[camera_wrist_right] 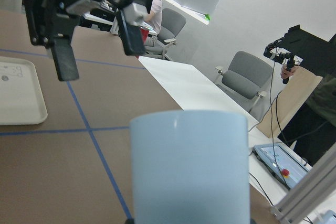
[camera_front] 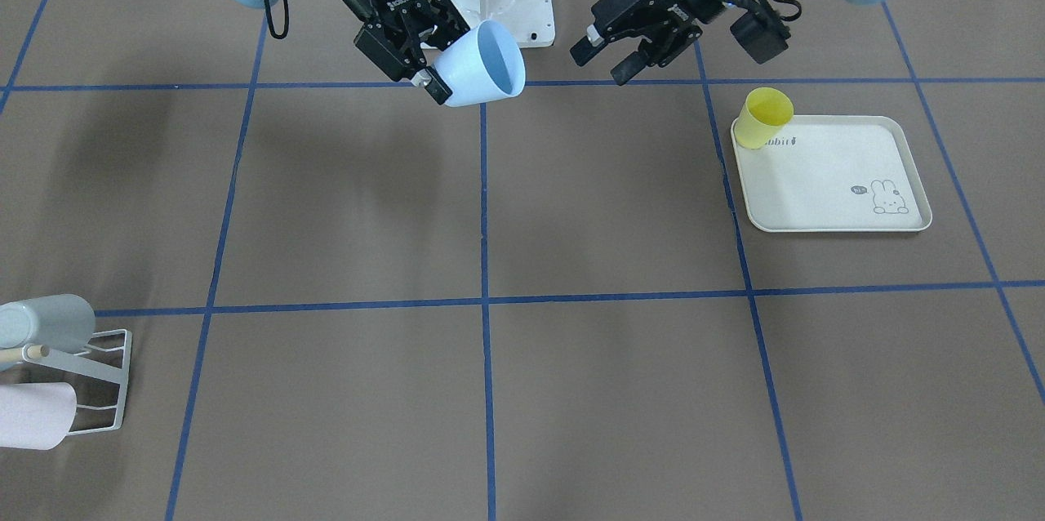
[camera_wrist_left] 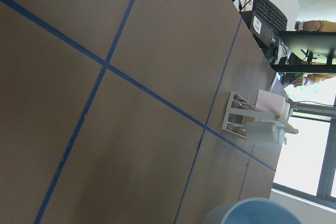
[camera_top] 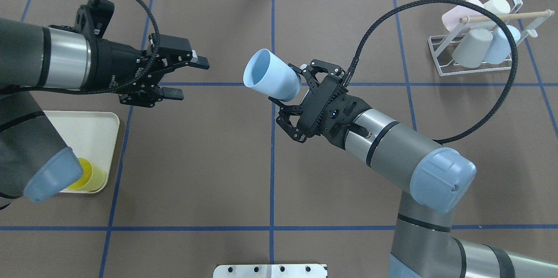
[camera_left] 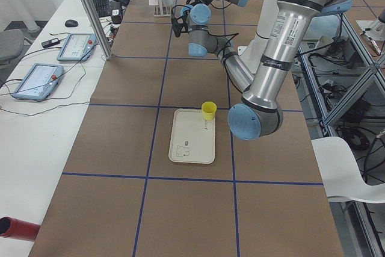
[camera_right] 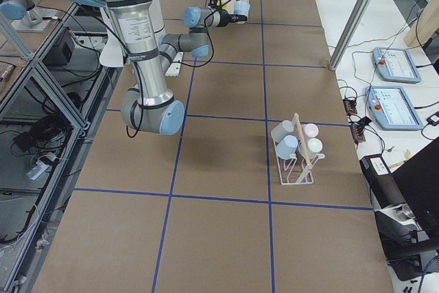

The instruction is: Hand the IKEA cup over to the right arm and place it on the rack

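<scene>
**Status: IKEA cup in right gripper, well apart from the rack**

1. Right gripper. My right gripper [camera_top: 296, 90] was clamped on the narrow base of the pale blue IKEA cup [camera_top: 270, 73], one finger on each side of it. The cup was tipped almost onto its side above the table [camera_top: 196, 173]. Its open mouth pointed away from the rack [camera_top: 475, 71] and toward my left gripper [camera_top: 186, 78].

2. Left gripper. My left fingers [camera_top: 198, 62] were spread wide. This gripper hung farther from the rack than the cup did, apart from the cup's rim and level with its mouth. In the right wrist view the two dark fingers showed beyond the cup, with a clear gap between them.

3. Rack. The white wire rack stood at the table's far corner on my right side. A wooden rod [camera_top: 505, 15] ran across its top. Four cups were on it, lying tilted: a grey one [camera_top: 471, 47], a light blue one [camera_top: 499, 42], a pink one [camera_top: 457, 14] and a white one [camera_top: 495, 5].

4. Other items. A cream tray [camera_front: 833, 178] lay well apart from the rack, at the opposite end of the table. A yellow cup [camera_front: 765, 118] stood upright on the tray's near corner toward the rack's side of the table, mouth up
</scene>
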Controlling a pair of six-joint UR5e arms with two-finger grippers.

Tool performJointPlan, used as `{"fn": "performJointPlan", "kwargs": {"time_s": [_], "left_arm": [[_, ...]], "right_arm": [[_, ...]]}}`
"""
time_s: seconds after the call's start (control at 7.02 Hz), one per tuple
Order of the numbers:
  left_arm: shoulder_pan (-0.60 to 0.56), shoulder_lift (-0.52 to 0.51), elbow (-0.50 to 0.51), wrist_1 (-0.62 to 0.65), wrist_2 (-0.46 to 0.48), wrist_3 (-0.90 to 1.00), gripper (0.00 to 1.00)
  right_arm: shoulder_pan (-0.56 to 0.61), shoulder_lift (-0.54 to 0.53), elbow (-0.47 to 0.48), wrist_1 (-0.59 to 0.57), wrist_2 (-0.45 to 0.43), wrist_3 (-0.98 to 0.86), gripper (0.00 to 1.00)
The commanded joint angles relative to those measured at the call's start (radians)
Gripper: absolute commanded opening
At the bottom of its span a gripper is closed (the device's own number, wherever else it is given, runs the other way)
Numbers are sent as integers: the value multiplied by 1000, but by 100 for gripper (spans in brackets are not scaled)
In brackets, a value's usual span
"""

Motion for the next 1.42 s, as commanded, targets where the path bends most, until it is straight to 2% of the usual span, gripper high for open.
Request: {"fn": "performJointPlan", "kwargs": {"time_s": [0.0, 0.14, 0.28, 0.43, 0.57, 0.85, 1.0, 1.28], "left_arm": [[-14, 92, -8, -1, -8, 171, 100], [-14, 128, -8, -1, -1, 252, 100], [-15, 193, -7, -1, -1, 423, 100], [-28, 233, -5, -1, -1, 524, 100], [-28, 246, -5, -1, -1, 534, 100], [-26, 251, -7, -4, 3, 534, 100], [-25, 251, -7, -4, 37, 534, 100], [-20, 251, -5, -4, 42, 532, 100]], "right_arm": [[93, -35, 8, -149, -9, 3, 5], [149, -80, 25, -189, 6, -2, 0], [207, -89, 29, -253, 43, -37, 0], [283, -109, 35, -334, 95, -172, 0], [362, -202, 89, -385, 127, -319, 0], [591, -382, 134, -393, 318, -640, 0], [670, -448, 132, -392, 349, -775, 0], [742, -571, 106, -387, 312, -944, 0]]}}
